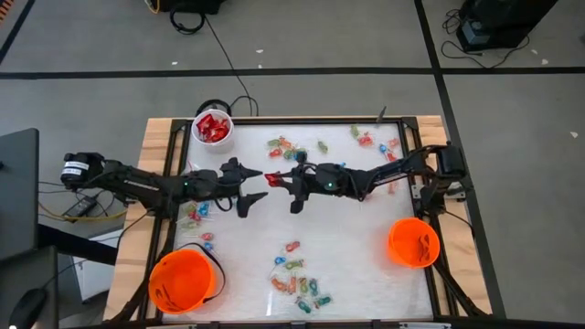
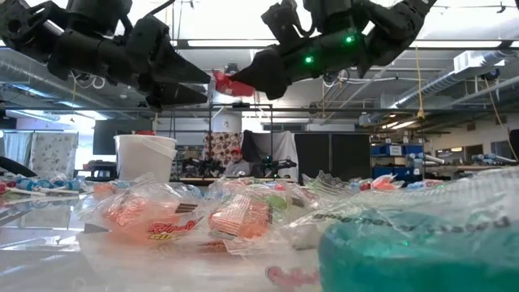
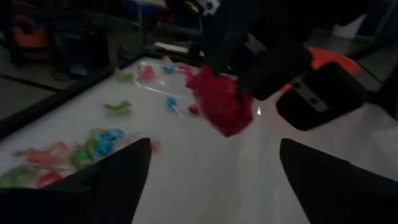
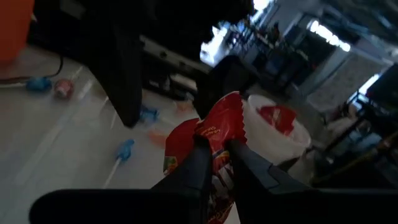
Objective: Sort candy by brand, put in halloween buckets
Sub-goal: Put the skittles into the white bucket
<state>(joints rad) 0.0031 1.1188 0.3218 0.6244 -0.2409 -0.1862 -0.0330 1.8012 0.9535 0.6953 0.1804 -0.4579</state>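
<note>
A red candy packet [image 1: 272, 177] hangs in the air over the middle of the table, with my right gripper [image 1: 280, 178] shut on it. My left gripper [image 1: 259, 184] stands open right in front of the packet, one finger on either side of its line, apart from it; in the left wrist view the packet [image 3: 221, 102] shows just beyond the open fingers [image 3: 118, 177]. The white pail [image 1: 212, 128], holding red packets, stands at the far left. One orange bucket [image 1: 183, 279] is near left, another [image 1: 413, 242] near right. Loose candy [image 1: 297, 279] lies scattered. My right gripper pinches the red packet's middle [image 4: 216, 138] between its two fingertips [image 4: 200, 155]; the packet's crimped end [image 4: 231, 106] sticks out past them. The fingers come about level from the table's right side. The packet is lifted clear of the table.
Pastel wrapped sweets lie in clusters at the far middle [image 1: 285, 146], the far right [image 1: 370, 139] and the near middle; a few lie by the left arm [image 1: 196, 215]. The table's wooden frame [image 1: 155, 137] borders the white top. Cables run on the floor beyond.
</note>
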